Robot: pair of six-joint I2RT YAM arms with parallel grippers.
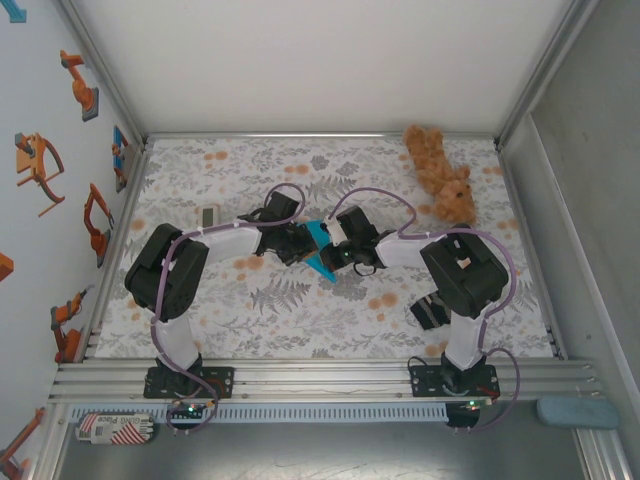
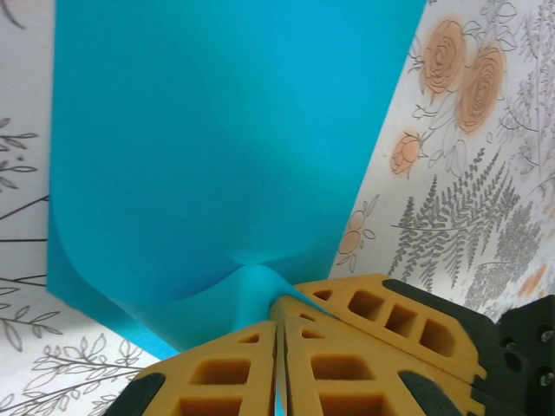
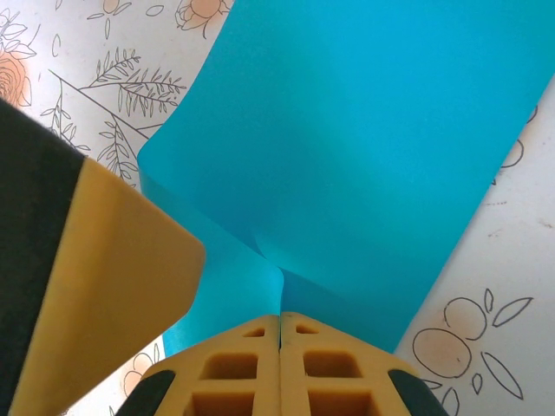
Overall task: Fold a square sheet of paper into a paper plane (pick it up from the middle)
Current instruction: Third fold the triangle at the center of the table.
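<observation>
The cyan-blue sheet of paper (image 1: 321, 247) lies under both grippers at the table's middle, with only part of it raised. In the left wrist view the paper (image 2: 217, 147) spreads wide ahead, and my left gripper (image 2: 279, 303) is slightly open, with a puckered ridge of it at its yellow fingers (image 2: 225, 373). My right gripper (image 3: 280, 316) is shut on a raised crease of the paper (image 3: 364, 147). The left gripper's yellow finger (image 3: 95, 286) looms close at the left of the right wrist view. From above, the left gripper (image 1: 300, 243) and right gripper (image 1: 340, 250) nearly meet.
A brown teddy bear (image 1: 441, 172) lies at the back right of the floral tablecloth (image 1: 300, 300). A small white device (image 1: 209, 216) sits at the left. A dark cloth (image 1: 430, 310) lies by the right arm. Aluminium rails (image 1: 320, 378) border the near edge.
</observation>
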